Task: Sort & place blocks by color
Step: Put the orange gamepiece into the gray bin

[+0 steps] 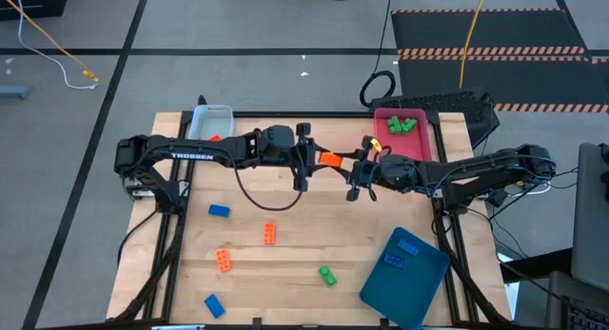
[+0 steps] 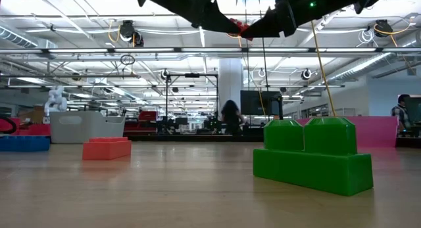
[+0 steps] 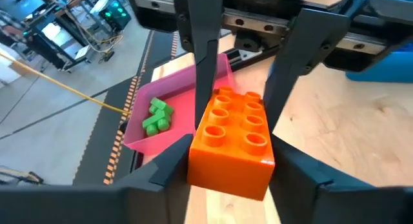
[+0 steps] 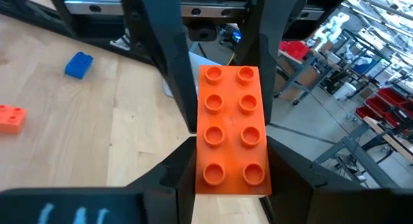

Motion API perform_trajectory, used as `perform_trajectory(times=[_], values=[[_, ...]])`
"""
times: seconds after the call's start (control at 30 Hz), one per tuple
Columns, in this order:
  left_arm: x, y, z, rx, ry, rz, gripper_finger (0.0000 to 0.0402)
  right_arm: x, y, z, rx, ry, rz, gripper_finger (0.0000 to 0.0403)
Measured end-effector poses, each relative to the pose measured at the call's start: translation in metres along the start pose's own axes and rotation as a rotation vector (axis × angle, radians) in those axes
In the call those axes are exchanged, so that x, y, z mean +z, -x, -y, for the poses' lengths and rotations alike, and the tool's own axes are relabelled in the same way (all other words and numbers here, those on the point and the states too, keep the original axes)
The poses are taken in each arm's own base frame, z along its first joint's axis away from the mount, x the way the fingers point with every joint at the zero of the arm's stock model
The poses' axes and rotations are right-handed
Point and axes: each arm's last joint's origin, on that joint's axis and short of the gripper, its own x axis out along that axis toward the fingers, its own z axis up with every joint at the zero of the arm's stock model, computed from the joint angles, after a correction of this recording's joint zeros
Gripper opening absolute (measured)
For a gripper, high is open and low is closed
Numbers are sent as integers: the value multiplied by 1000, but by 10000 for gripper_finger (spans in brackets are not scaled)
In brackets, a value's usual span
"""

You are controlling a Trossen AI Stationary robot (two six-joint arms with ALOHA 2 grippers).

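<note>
So the orange brick (image 1: 329, 160) is up in the air over the middle of the table (image 1: 285, 263), and both grippers have it at once. The left gripper (image 1: 314, 159) comes in from the left, the right gripper (image 1: 354, 170) from the right, and they meet at the brick. In the left wrist view its fingers (image 3: 205, 69) are closed in against the brick's sides, studs facing up. Same deal in the right wrist view: dark fingers (image 4: 164, 62) pressed on both long sides of the eight-stud brick.

Around it on the table: the pink tray (image 1: 424, 140) at the back right has green bricks (image 1: 402, 125) in it, the pale tray (image 1: 211, 121) at the back left has a bit of orange showing, and the dark teal tray (image 1: 419, 282) at the front right holds two blue bricks (image 1: 401, 252).

Loose ones still on the wood: a blue block (image 1: 219, 211) on the left, an orange one (image 1: 269, 234) near the centre, another orange (image 1: 224, 261) further front, a green one (image 1: 327, 275) front centre, and a blue one (image 1: 214, 305) at the front left edge
</note>
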Motion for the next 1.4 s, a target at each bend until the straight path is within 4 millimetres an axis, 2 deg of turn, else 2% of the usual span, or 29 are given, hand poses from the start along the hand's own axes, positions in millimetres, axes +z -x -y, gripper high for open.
perform_trajectory(times=[0.07, 0.37, 0.5, 0.63, 0.83, 1.0, 1.27, 1.4], values=[[0, 0, 1, -11, -12, -1, 141, -1, 0, -1, 10, 8, -3, 133], [0, 0, 1, -14, -20, 2, 141, -1, 0, -1, 10, -7, -4, 136], [0, 0, 0, 16, -13, -1, 160, 0, 0, 1, -26, -40, -6, 190], [-1, 0, -2, 78, -5, -43, 149, 0, 0, 1, -31, -36, -14, 239], [-9, 1, -16, 193, 92, -99, 137, -2, 0, 2, -80, -22, -45, 265], [-26, 4, -33, 416, 196, -261, 147, -3, 1, 3, -126, -14, -71, 268], [-59, 13, -61, 537, 356, -420, 137, -4, 1, 3, -124, 5, -82, 269], [-78, 23, -69, 686, 377, -605, 137, -6, 1, 4, -166, 29, -121, 269]])
